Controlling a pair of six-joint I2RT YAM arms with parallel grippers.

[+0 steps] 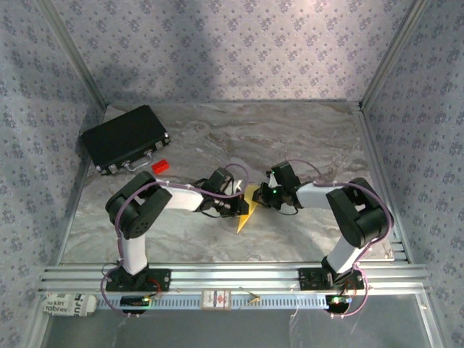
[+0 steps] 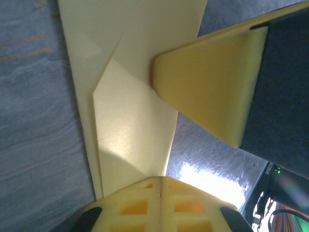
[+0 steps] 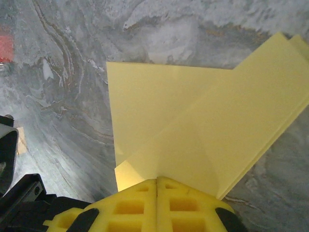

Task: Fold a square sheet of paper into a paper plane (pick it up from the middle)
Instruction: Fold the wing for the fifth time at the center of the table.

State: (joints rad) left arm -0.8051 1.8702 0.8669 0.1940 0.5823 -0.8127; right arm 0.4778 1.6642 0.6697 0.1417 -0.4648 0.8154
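Marble table (image 1: 312,138); left end effector (image 2: 161,180), right end effector (image 3: 158,180) both clamped on folded yellow paper (image 1: 248,208).

Black case (image 1: 125,138) sits closed at the far left of the grey marble table (image 1: 304,138), tilted a bit, with a small red block (image 1: 160,166) just beside its near right corner. There are aluminium rails (image 1: 232,274) along the near edge and a white printed packet (image 1: 67,304) at near left.

The top external camera looks down from high above and behind the arm bases, taking in the whole marble table (image 1: 304,145). The two wrist cameras look down from very close range. All three views share the folded yellow paper (image 1: 248,206) at mid-table.
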